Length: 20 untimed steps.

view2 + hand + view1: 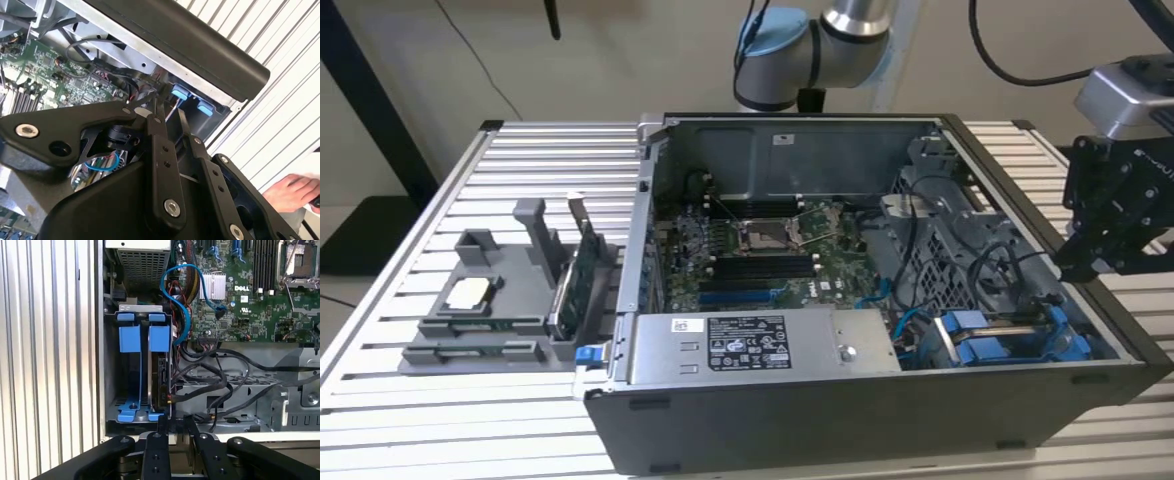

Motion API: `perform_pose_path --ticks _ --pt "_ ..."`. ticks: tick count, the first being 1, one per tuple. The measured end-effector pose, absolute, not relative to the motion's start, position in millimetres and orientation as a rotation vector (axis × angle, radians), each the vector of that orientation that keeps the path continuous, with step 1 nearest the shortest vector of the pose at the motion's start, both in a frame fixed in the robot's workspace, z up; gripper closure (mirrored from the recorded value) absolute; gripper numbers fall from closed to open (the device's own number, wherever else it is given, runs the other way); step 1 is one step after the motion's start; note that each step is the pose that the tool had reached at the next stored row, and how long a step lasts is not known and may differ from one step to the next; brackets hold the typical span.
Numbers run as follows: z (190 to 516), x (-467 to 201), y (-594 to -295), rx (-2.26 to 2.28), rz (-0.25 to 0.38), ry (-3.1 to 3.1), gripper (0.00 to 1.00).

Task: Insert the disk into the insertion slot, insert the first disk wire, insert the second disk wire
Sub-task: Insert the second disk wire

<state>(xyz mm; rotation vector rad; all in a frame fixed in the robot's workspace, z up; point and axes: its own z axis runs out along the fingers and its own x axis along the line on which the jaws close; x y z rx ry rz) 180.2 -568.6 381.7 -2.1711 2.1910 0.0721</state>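
1. The disk (161, 375) stands on edge in its blue carrier inside the insertion slot (131, 382). The carrier's two blue tabs point toward the motherboard (250, 300).
2. In the exterior view, the insertion slot (1047, 335) occupies the corner of the open computer case (854, 410) that faces the counter's (400, 400) front edge, at the exterior view's right.
3. A blue wire (175, 295) loops from the motherboard area down toward the tab end of the disk. Black wires (220, 385) run up against the disk's side. Whether any wire is seated in the disk cannot be determined.
4. The gripper (175, 422) hangs above the case wall at the end of the insertion slot. Its fingers are parallel with a narrow gap between them, and they hold the end of a black disk wire.
5. In the exterior view, the gripper (1094, 255) is above the case's right-hand wall.
6. The grey power-supply box (761, 345) lies along the case's front wall, beside the insertion slot.
7. A grey parts fixture (494, 300) sits on the counter near its left edge in the exterior view.
8. In the second wrist view, a person's hand (295, 192) lies over the counter beyond the gripper (169, 115).
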Motion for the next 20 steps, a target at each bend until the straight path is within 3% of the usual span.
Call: perform_pose_path --ticks 20 --pt "375.3 193.2 -560.9 -2.179 0.126 2.200 0.73"
